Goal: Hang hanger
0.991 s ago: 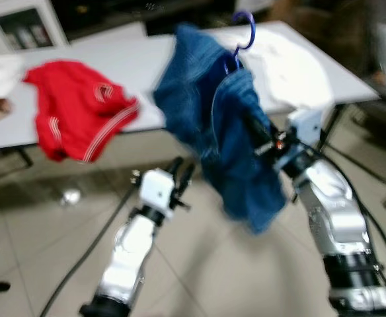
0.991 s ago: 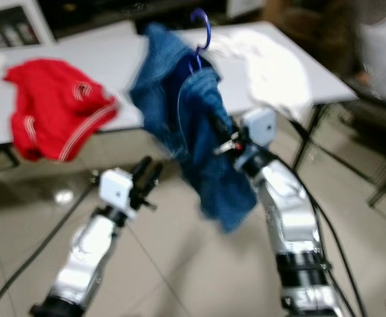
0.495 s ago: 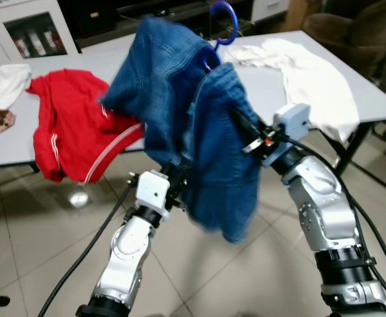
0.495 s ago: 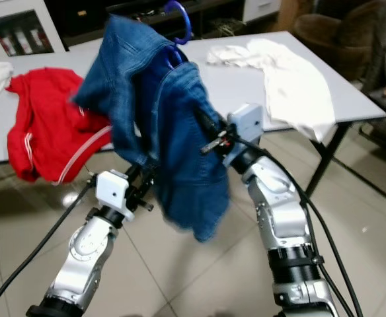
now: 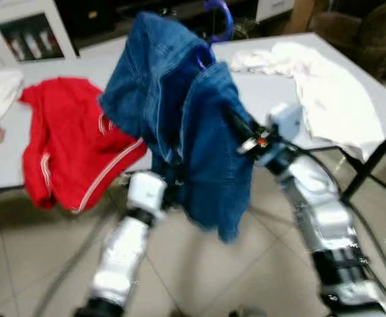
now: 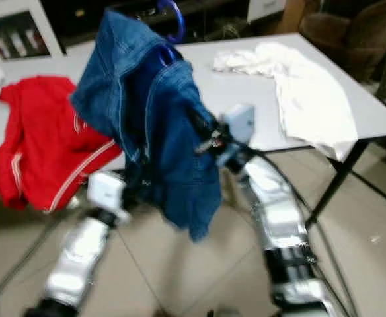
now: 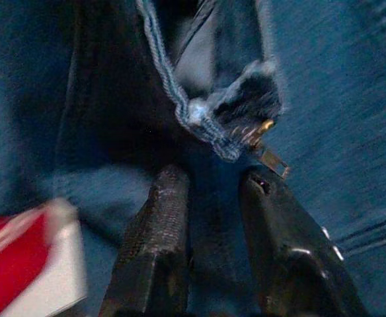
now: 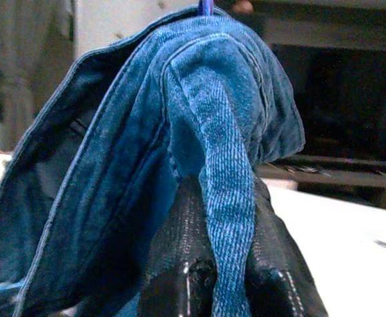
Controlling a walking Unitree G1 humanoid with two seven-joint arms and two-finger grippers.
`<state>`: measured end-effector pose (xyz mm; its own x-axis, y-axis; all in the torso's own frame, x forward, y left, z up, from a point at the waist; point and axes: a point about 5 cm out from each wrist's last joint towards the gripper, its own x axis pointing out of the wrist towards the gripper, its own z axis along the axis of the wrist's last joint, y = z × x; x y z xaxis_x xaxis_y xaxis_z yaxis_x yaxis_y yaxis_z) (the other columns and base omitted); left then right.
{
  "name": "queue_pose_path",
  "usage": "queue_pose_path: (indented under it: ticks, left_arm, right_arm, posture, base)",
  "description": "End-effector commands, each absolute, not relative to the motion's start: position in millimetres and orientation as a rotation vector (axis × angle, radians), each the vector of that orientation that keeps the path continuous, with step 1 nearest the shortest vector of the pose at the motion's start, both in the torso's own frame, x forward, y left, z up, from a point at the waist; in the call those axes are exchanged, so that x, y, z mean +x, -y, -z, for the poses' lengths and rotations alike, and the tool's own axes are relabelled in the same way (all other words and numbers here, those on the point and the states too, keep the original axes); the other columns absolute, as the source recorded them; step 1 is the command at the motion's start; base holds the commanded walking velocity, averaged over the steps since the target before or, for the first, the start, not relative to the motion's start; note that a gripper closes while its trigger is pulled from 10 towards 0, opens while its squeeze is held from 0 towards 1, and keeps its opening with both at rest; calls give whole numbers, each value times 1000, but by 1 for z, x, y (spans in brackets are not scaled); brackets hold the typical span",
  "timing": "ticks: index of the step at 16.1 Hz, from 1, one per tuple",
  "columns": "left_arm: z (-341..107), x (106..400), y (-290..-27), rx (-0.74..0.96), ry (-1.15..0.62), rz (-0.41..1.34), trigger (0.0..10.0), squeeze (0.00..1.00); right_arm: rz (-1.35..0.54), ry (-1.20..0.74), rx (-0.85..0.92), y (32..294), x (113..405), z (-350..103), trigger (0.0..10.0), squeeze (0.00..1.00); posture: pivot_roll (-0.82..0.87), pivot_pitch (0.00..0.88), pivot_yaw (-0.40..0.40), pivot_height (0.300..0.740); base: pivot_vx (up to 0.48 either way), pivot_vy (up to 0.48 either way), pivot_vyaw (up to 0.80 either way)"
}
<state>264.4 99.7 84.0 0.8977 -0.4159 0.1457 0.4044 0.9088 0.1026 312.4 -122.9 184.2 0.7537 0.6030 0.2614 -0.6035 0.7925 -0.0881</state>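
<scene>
Main risk: denim jacket (image 5: 193, 125) sliding off the hanger (image 5: 218, 14) while carried; it sits lopsided, bulk of cloth bunched to robot's left, so a swing or quick turn could tip it off. Right tool (image 8: 216, 218) is clamped on a fold of denim, w/ hanger shoulder prob. inside that fold but hidden, so can't confirm; if it has cloth only, the hanger could twist or drop out. Left tool (image 7: 209, 198) is pressed into the lower jacket near the zip end, fingers (image 7: 156, 224) set a narrow gap apart w/ cloth between; can't tell if they actually grip; if snagged there, lifting to a rail would drag the garment down. No rail in sight, and views are blurred, so aim will be rough.

Hanger: blue plastic hook poking up above the collar, rest buried under the jacket; held up in front of the robot, over the floor just before the white bench (image 5: 266, 92), which carries a red top (image 5: 61, 139) & a white garment (image 5: 325, 86).
</scene>
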Motion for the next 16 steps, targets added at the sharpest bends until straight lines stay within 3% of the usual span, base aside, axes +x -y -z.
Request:
queue_pose_path:
  ticks: [1,6,11,16]
  left_arm:
    - [-87,266,-110,103,173,406,10000,0]
    - [-87,266,-109,105,173,409,10000,0]
    - [-88,267,-109,111,176,413,10000,0]
    - [-89,268,-109,109,181,408,10000,0]
  right_arm:
    - [-674,350,5,116,312,-197,10000,0]
    - [-663,361,-7,119,313,-201,10000,0]
    - [-573,419,-133,150,329,-222,10000,0]
    - [-591,421,-162,147,330,-221,10000,0]
  posture:
    - [-55,0,64,736]
    - [-59,0,69,736]
    - [-61,0,73,736]
    - [-56,0,69,736]
  base:
    - [409,0,0]
    - [407,0,0]
    - [403,0,0]
    - [400,0,0]
